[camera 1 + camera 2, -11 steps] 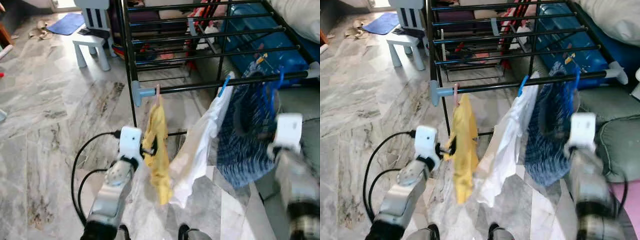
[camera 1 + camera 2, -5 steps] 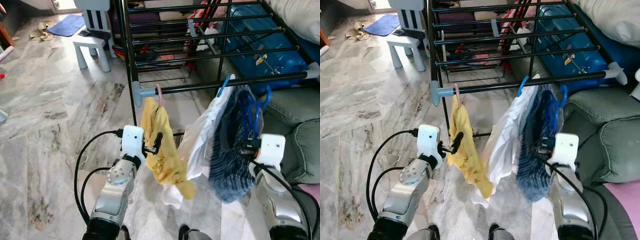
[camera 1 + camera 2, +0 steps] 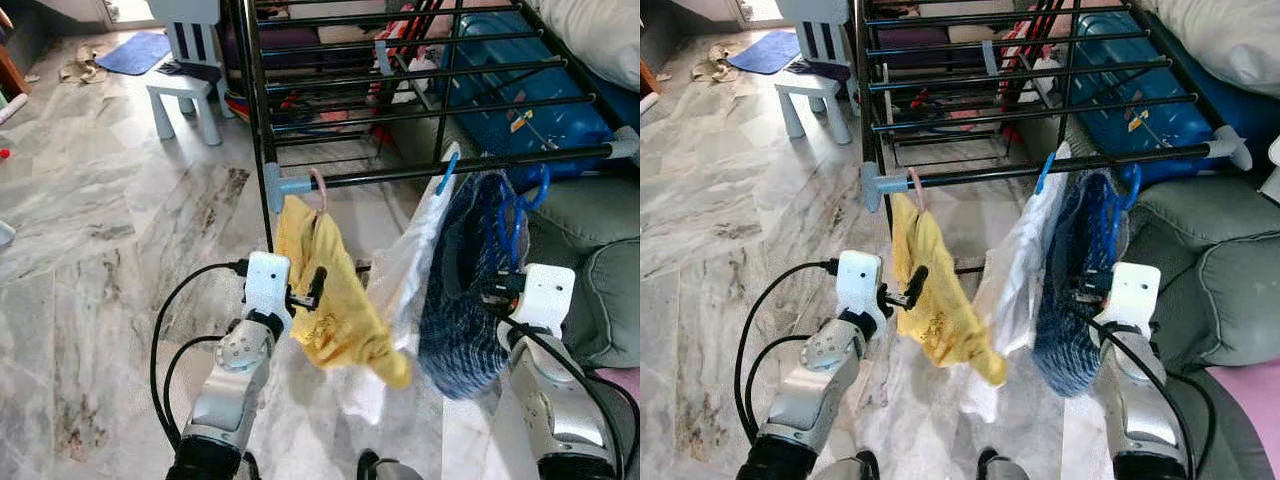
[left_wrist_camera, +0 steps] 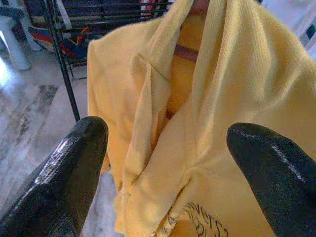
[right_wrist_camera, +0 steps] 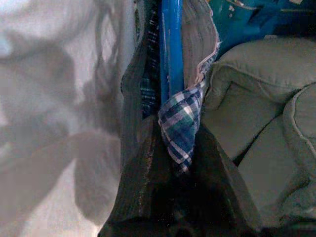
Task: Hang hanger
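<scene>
Since half a second ago the yellow shirt has swung further out toward the robot's right, its knotted lower end lifted higher, while the camera view itself is almost unchanged. It still hangs from a pink hanger hooked at the left end of the drying rack's front rail, beside the grey end cap.

The blue hanger (the task's thing) has its hook just below the front rail near the rail's right end; whether the hook touches the rail cannot be told. A dark blue plaid garment drapes from it, and a white garment on a light blue hanger hangs between the plaid one and the yellow shirt. The hanger's shoulders are hidden inside the cloth.

The left gripper is raised in front of the yellow shirt with its fingers spread wide, holding nothing. The right gripper is raised at the middle of the plaid garment's right edge, fingers pinched on the blue hanger and a fold of the plaid cloth. Both silver arms reach up and forward from the bottom edge of the head view.
</scene>
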`<state>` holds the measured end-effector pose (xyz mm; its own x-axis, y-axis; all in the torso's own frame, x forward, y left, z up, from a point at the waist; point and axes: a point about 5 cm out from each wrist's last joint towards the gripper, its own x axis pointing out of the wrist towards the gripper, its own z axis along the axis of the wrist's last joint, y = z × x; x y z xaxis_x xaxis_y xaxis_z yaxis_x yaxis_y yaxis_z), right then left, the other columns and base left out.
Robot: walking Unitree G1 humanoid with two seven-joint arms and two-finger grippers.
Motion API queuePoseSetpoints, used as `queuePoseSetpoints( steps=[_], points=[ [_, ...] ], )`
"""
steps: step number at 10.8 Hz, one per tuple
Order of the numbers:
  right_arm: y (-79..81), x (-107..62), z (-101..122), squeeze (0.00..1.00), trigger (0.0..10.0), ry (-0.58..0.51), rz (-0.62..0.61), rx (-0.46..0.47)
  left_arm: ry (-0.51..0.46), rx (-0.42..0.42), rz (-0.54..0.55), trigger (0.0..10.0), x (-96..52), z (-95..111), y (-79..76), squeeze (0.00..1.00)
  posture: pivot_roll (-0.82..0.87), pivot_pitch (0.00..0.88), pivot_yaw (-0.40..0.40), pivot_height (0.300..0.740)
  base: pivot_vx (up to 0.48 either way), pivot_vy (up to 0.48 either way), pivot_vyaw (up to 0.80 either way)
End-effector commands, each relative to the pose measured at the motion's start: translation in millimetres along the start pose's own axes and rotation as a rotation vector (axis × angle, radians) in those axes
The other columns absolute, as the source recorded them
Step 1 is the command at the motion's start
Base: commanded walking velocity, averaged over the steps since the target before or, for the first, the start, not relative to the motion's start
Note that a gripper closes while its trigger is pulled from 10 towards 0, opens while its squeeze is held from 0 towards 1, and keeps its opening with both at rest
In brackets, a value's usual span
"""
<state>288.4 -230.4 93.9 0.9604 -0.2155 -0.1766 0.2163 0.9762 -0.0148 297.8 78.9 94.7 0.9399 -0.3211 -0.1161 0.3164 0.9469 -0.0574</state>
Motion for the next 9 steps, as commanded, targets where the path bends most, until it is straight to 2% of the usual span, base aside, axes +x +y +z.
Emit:
queuePoseSetpoints(
  steps=[1,6,7,8,9],
  points=[
    [-3.0,-2.5,5.5,0.00,10.0,-0.019,-0.011,-0.001,0.007,0.006,-0.001,10.0,-0.2,-2.2,-1.8,0.00,-0.11,0.125,-0.022,0.740,-0.262,0.000,0.00],
    [2.1,-1.3,11.5,0.00,10.0,-0.020,-0.003,-0.002,0.012,0.005,0.013,10.0,0.0,-3.9,-0.7,0.00,-0.11,0.126,-0.021,0.740,-0.289,0.000,0.00],
    [5.8,-0.1,12.2,0.00,10.0,-0.024,-0.001,0.007,-0.004,0.020,0.035,10.0,0.3,0.0,5.0,0.00,-0.11,0.120,-0.014,0.740,-0.270,0.000,0.00],
    [10.3,0.3,10.9,0.00,10.0,-0.028,-0.001,0.014,-0.035,0.043,0.107,10.0,-1.4,7.7,22.9,0.00,-0.09,0.104,-0.009,0.740,0.000,0.000,0.00],
    [13.4,-0.7,10.4,0.00,10.0,-0.031,0.000,0.019,-0.042,0.052,0.142,10.0,-4.6,10.7,33.9,0.00,-0.08,0.101,-0.006,0.740,0.000,0.000,0.00]
  ],
)
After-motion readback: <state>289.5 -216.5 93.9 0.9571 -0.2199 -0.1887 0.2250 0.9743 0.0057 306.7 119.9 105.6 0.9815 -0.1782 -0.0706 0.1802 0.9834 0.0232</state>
